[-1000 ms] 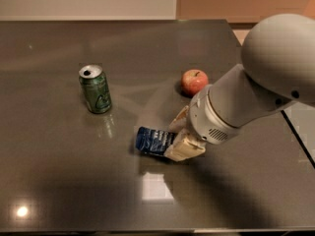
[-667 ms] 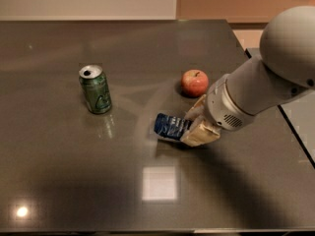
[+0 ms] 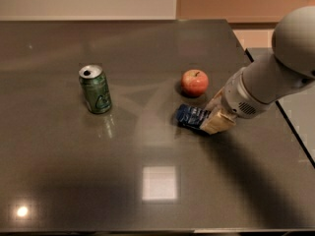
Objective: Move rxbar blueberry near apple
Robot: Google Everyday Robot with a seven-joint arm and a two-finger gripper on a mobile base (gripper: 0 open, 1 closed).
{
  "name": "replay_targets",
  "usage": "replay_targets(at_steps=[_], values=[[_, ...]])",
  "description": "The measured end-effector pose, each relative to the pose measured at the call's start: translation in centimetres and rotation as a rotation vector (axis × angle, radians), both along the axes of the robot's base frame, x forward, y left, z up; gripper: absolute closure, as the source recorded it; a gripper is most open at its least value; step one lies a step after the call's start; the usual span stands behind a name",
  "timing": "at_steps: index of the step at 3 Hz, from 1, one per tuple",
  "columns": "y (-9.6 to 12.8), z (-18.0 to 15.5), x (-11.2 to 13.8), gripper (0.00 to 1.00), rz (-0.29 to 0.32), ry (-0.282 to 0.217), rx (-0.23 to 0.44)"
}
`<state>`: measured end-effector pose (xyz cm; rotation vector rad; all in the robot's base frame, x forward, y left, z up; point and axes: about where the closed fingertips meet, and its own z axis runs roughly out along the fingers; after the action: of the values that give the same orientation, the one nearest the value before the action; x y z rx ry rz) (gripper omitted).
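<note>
- Dark shiny table (image 3: 147, 48) lies under everything.
- Gripper (image 3: 212, 116) is low over the table, pinching the blue bar (image 3: 191, 117) by one end.
- Bar sticks out left of the gripper.
- Apple (image 3: 194, 82) sits near, just behind the bar.
- Green can (image 3: 96, 89) stands well left; its words cannot be read.

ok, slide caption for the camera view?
Gripper grips the rxbar blueberry close in front of the apple, not touching it; green soda can stands upright well apart.
</note>
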<state>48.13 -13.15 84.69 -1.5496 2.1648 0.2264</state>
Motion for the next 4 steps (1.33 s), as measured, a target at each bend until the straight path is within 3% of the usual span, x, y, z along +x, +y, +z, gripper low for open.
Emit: replay_targets(at_steps=[2,4], values=[[-1.7,-1.1,2.4,0.59,-0.017,-0.011,-0.003],[-1.5,-1.1,2.3,0.13,-0.013,-0.011,-0.005]])
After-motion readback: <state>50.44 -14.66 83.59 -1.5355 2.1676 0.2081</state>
